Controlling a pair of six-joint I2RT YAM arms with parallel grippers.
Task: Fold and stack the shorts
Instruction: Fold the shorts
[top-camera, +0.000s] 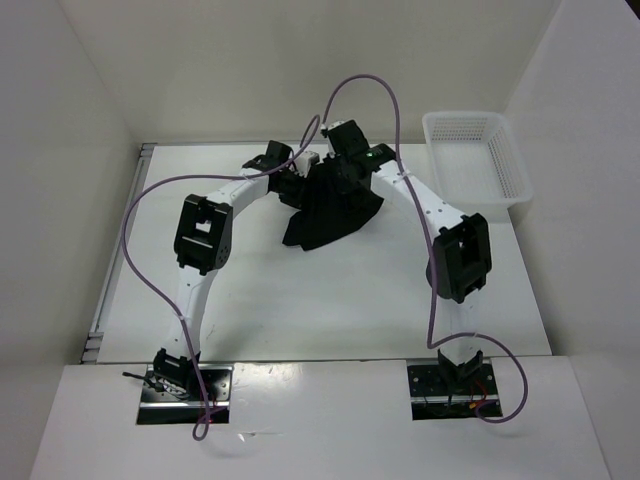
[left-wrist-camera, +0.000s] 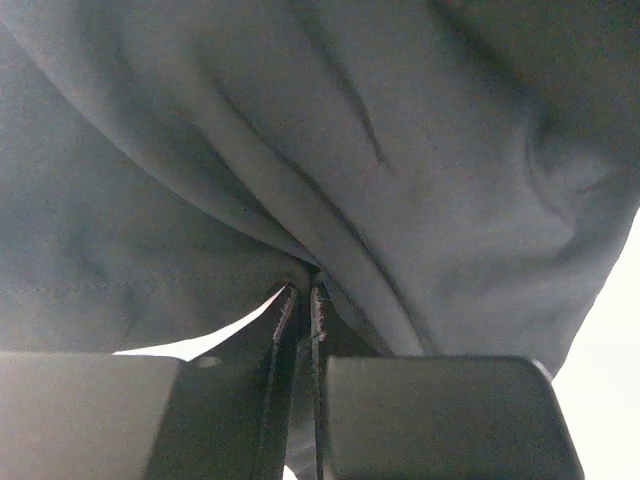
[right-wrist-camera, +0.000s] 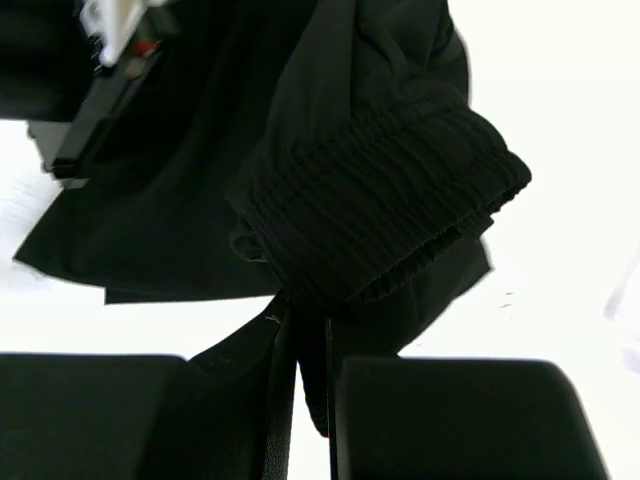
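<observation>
The black shorts (top-camera: 330, 212) hang bunched between my two grippers above the far middle of the white table, their lower part trailing toward the table. My left gripper (top-camera: 297, 183) is shut on a fold of the shorts (left-wrist-camera: 330, 180); its jaws (left-wrist-camera: 304, 300) pinch the cloth, which fills that view. My right gripper (top-camera: 342, 172) is shut on the shorts near the ribbed elastic waistband (right-wrist-camera: 390, 200); cloth sits between its jaws (right-wrist-camera: 305, 330). The two grippers are close together.
A white mesh plastic basket (top-camera: 475, 160) stands at the far right of the table (top-camera: 300, 300). White walls close in the table on the left, back and right. Purple cables loop over both arms.
</observation>
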